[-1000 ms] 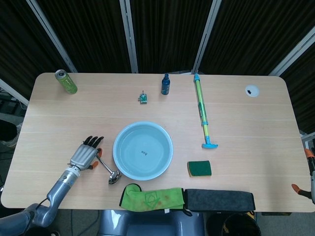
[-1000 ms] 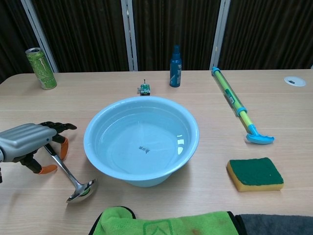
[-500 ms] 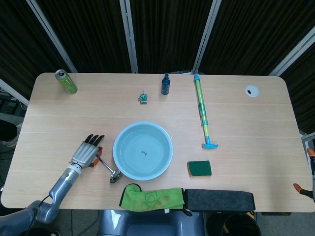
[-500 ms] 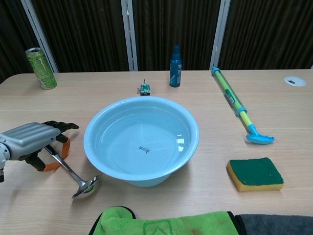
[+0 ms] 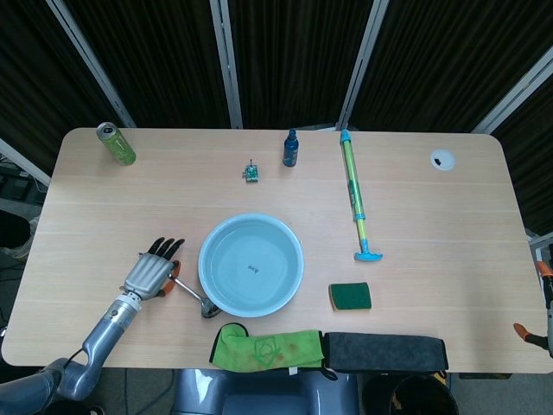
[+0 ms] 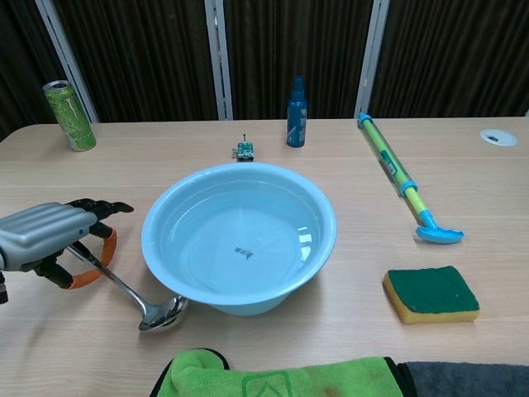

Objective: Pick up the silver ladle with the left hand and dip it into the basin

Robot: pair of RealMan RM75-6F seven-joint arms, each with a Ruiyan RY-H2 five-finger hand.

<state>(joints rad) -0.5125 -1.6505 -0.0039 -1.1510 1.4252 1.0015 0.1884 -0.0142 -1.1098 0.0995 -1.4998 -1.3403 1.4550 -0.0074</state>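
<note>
Head view: my left hand sits on the near-left of the table, just left of the basin; the ladle runs from under its fingers toward the basin, bowl end touching or nearly touching the near-left rim; I cannot tell from here whether the bowl rests on the table or hangs just above it; right hand only a sliver at the far right edge, state cannot be told.

Chest view: left hand has the plain silver handle between thumb and fingers near its end; I judge the ladle gripped, shaft slanting down to the bowl, which sits low beside the basin wall, outside it; basin holds clear water.

Progress: the grasp looks done; the lift over the rim and the dip are left; the bowl is not yet above the rim.

Fingers versus ladle: grip is at the far handle end, so the bowl hangs well out from the fingers, toward the basin; I expect it to swing easily.
</note>
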